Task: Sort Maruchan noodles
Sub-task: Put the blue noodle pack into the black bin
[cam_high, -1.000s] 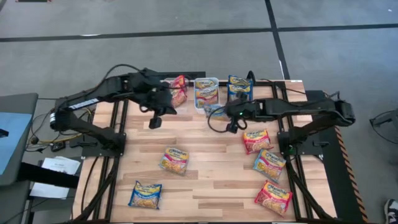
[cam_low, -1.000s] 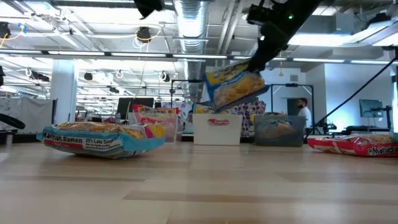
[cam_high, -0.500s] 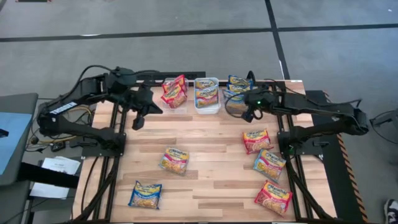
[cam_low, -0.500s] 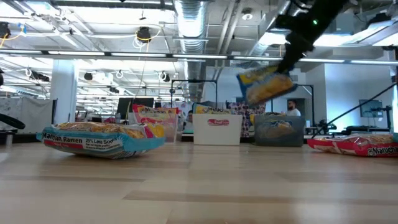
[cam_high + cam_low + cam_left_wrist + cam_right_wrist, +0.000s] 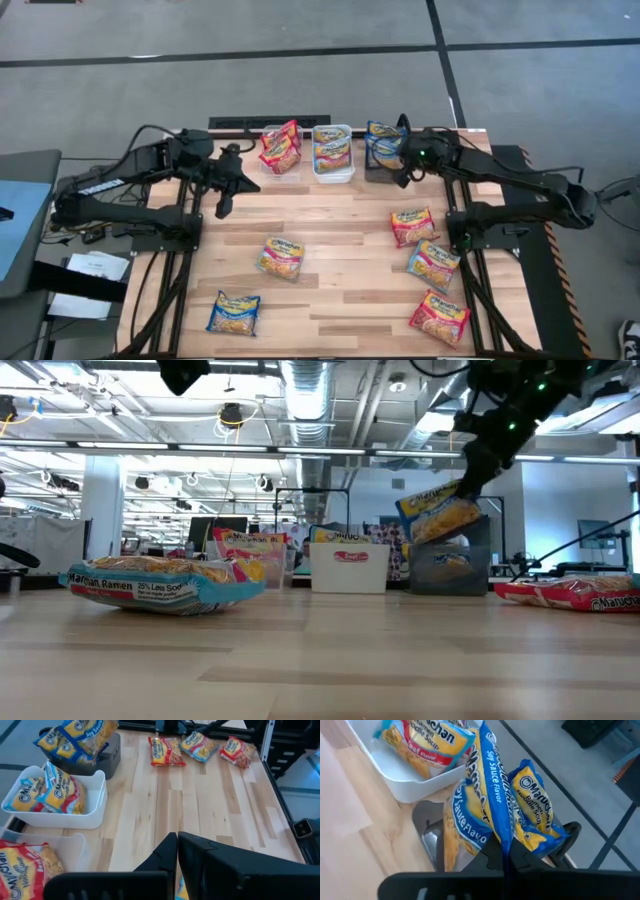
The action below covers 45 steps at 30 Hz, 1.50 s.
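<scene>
My right gripper (image 5: pixel 403 168) is over the dark bin (image 5: pixel 372 172) at the table's far edge, shut on a blue and yellow Maruchan packet (image 5: pixel 438 516). More blue and yellow packets (image 5: pixel 536 811) lie in that bin. The white bin (image 5: pixel 333 173) holds light blue and pink packets, and the clear bin (image 5: pixel 283 172) holds red ones. Several packets lie flat on the table: one blue and yellow (image 5: pixel 234 313), one pink (image 5: pixel 281 257), and three at the right (image 5: pixel 413 226) (image 5: pixel 433 264) (image 5: pixel 440 316). My left gripper (image 5: pixel 222 196) hovers shut, left of the clear bin. My right gripper pinches the blue and yellow packet by one sealed edge (image 5: pixel 501 834) between its two fingers. The fingers come from above, slanting down toward the far edge. The packet hangs tilted below them (image 5: pixel 440 520), over the dark bin; whether its lower end touches the bin, I cannot tell.
The three bins stand in a row along the far edge. The middle of the wooden table (image 5: pixel 340 215) is bare between the loose packets. My left arm reaches in from the left side, and cables run behind the bins.
My right gripper has carried the blue and yellow packet from near the white bin toward the far right, to over the dark bin, keeping hold of it. My left arm has drawn back from the clear bin toward the table's left edge.
</scene>
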### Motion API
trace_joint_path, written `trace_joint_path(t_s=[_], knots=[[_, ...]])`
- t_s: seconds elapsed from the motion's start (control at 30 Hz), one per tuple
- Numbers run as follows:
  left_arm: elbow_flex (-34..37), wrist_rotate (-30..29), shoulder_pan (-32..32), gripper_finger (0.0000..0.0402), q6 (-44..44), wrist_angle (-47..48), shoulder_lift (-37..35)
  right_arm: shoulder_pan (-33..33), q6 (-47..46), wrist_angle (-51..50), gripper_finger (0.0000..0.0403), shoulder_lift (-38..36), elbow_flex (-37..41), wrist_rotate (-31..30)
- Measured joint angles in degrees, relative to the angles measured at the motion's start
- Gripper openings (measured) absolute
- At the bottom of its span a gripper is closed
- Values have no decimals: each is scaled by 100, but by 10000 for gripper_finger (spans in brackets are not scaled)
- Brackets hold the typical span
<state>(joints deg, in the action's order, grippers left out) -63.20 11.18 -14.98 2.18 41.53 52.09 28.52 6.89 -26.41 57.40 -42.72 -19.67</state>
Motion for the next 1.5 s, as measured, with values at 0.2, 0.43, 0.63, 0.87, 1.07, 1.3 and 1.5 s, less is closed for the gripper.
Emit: trace_joint_path(t_s=[0.2,0.43,0.63,0.87,1.07,1.3,1.5], knots=[[413,28,0,0,-136,-323,-169,250,121,219,3,485,-2,230],[441,42,0,0,-114,-402,-165,464,171,516,3,975,-7,314],[441,42,0,0,-99,-419,-165,547,239,533,19,1365,-7,294],[441,44,0,0,-103,-414,-165,578,68,484,67,1530,-7,-8],[441,44,0,0,-114,-415,-163,578,66,162,103,1530,-7,-28],[441,44,0,0,-143,-414,-163,639,60,-159,152,1530,-7,-360],[441,44,0,0,-195,-414,-163,805,-172,-410,167,1507,-7,-373]])
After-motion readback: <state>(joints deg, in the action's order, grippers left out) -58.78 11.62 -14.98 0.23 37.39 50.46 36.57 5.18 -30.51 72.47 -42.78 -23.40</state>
